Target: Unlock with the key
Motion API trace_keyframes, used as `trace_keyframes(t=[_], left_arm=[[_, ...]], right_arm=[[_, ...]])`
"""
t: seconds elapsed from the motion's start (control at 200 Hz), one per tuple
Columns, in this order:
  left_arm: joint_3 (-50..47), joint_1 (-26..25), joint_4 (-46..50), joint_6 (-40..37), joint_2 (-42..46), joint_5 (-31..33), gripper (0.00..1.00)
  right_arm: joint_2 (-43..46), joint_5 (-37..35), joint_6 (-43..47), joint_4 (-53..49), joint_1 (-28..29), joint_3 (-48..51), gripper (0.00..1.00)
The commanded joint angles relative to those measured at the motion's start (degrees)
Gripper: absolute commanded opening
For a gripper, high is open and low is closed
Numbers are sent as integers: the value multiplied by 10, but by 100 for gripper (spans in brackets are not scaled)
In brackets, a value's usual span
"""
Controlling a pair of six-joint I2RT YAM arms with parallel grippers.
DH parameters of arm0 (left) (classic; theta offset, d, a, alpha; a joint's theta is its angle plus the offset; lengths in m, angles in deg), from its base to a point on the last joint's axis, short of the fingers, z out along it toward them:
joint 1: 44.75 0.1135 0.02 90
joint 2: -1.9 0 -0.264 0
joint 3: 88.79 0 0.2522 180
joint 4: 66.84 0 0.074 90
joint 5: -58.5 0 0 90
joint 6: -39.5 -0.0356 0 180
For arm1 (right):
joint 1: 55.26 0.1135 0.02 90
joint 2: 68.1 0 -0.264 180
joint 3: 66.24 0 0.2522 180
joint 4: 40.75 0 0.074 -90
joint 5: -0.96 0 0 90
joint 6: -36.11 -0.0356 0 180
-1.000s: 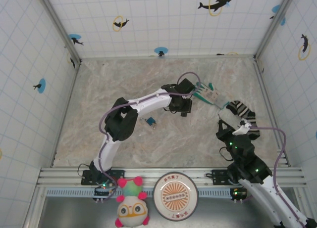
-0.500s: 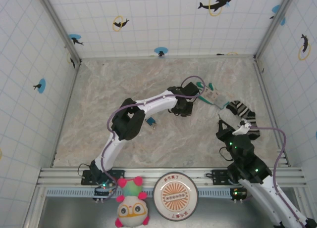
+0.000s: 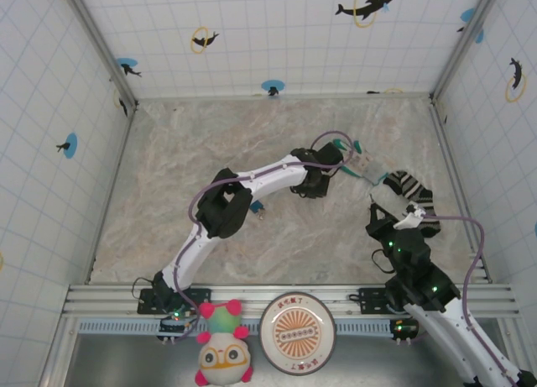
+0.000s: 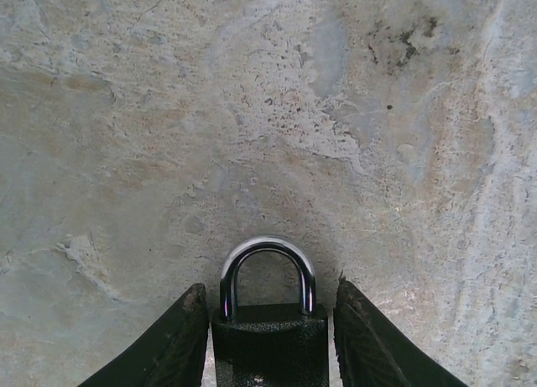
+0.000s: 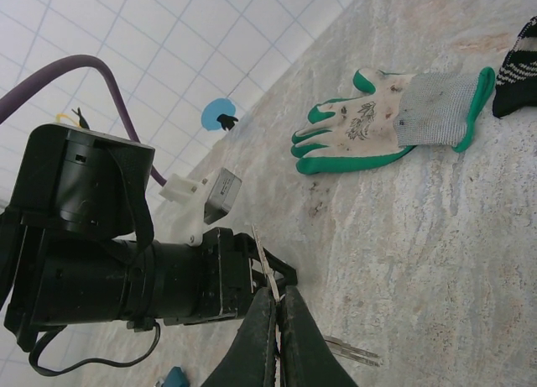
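Key (image 5: 262,257) comes last in this account, because it is the smallest thing; look at the large ones first. On the tabletop (image 3: 210,143), toward 2 o'clock from its centre in the top view, the work happens just beside the green-and-white glove (image 3: 362,161). Keep clear of that glove, so that nothing catches on it.

The left fingers (image 4: 180,341) stand partly open, one close against each side of the padlock (image 4: 268,345). I cannot tell if they already pinch it or only bracket it. The padlock sits at 6 o'clock in the left wrist view, with its shackle (image 4: 267,243) pointing to 12 o'clock over the stone. Make this hold firm before anything else, because a loose body will turn away when the blade pushes. The keyhole end is hidden, so you should bring it to face the right fingers.

The right fingers (image 5: 298,345) are pressed fully together on the key. Only its thin silver blade shows, pointing to 11 o'clock, well above and to the right of the tips of the left fingers. Such a small pinch probably lets the blade swing. Line it up with the keyhole first, enter slowly, and turn only when it is seated.
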Motion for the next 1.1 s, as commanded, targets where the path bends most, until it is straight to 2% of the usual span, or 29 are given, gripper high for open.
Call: trace_keyframes(t=[0.0,0.2,0.32,0.395,0.646,0.751,0.791,0.891,1.096], left_arm=[[8,-7,49,-15,-16,24,41],[8,-13,60,-21,-11,40,41],[10,-14,58,-20,-24,30,35],[10,-15,56,-23,-31,26,26],[-14,-17,55,-24,-22,14,13],[-69,-16,15,-8,17,15,11],[-92,-15,-4,-1,56,13,10],[-147,-6,-44,22,112,9,6],[-263,19,-115,77,233,3,6]], right_arm=[[7,-8,-6,28,-2,16,0],[8,-3,-12,34,-3,29,0],[10,-4,-14,33,-3,30,0],[13,-5,-13,26,-3,28,0],[17,-4,-10,21,-3,29,0],[10,5,-5,28,-3,30,0],[7,10,-2,34,-3,31,0],[-5,41,20,86,-3,43,0],[-63,87,43,183,-1,56,0]])
